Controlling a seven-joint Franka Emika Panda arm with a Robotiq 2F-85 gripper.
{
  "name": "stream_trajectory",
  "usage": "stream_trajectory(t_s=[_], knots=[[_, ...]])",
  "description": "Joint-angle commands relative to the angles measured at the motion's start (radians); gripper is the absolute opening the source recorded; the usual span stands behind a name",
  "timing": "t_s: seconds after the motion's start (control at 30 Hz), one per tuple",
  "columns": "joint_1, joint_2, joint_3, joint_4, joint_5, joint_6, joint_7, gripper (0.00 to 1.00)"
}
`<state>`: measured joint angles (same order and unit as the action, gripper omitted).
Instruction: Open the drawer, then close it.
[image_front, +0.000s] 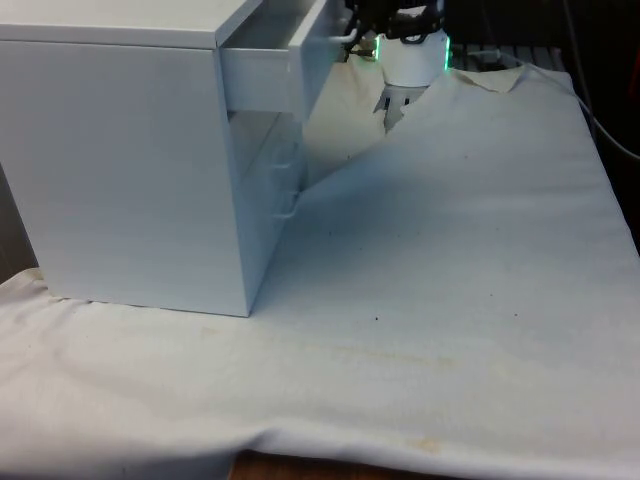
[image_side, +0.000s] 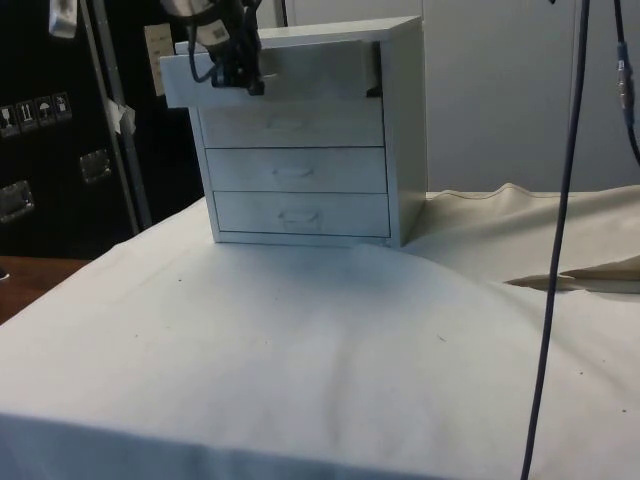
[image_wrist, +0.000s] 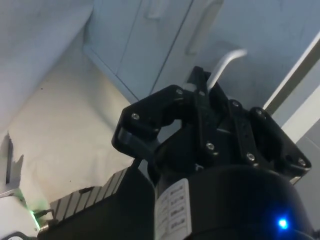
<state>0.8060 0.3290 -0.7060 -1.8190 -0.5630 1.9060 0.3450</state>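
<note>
Top drawer (image_side: 270, 80) of white chest of drawers (image_side: 300, 170) pulled partway out — end effector (image_side: 238, 78) clamped on its handle (image_wrist: 226, 64). Chest sits on the cloth-covered desk (image_side: 300, 340).

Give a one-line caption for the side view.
Gripper at the pulled-out top drawer of a white chest of drawers.

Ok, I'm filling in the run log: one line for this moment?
top drawer: pulled out | gripper: at its handle | lower drawers: shut | cloth: bare
</note>
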Motion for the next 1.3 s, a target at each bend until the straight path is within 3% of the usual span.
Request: stream_trajectory(t_s=[0.0,0.27,0.3,0.33,0.53,0.57,0.6,0.93,1.13,1.2,1.27], knots=[[0.004,0.013,0.007,0.014,-0.001,-0.014,0.006,0.00],[0.009,0.053,0.043,0.051,0.001,-0.049,0.044,0.00],[0.003,0.046,0.040,0.039,0.000,-0.040,0.043,0.00],[0.009,0.057,0.047,0.054,0.001,-0.052,0.048,0.00],[0.014,0.084,0.065,0.077,0.004,-0.073,0.072,0.00],[0.008,0.078,0.061,0.066,0.000,-0.064,0.073,0.00],[0.015,0.087,0.068,0.079,0.004,-0.075,0.077,0.00],[0.013,0.104,0.103,0.088,0.000,-0.088,0.129,0.00],[0.020,0.123,0.127,0.107,0.002,-0.115,0.164,0.00],[0.016,0.119,0.128,0.101,0.000,-0.103,0.165,0.00],[0.022,0.132,0.138,0.119,0.000,-0.127,0.176,0.00]])
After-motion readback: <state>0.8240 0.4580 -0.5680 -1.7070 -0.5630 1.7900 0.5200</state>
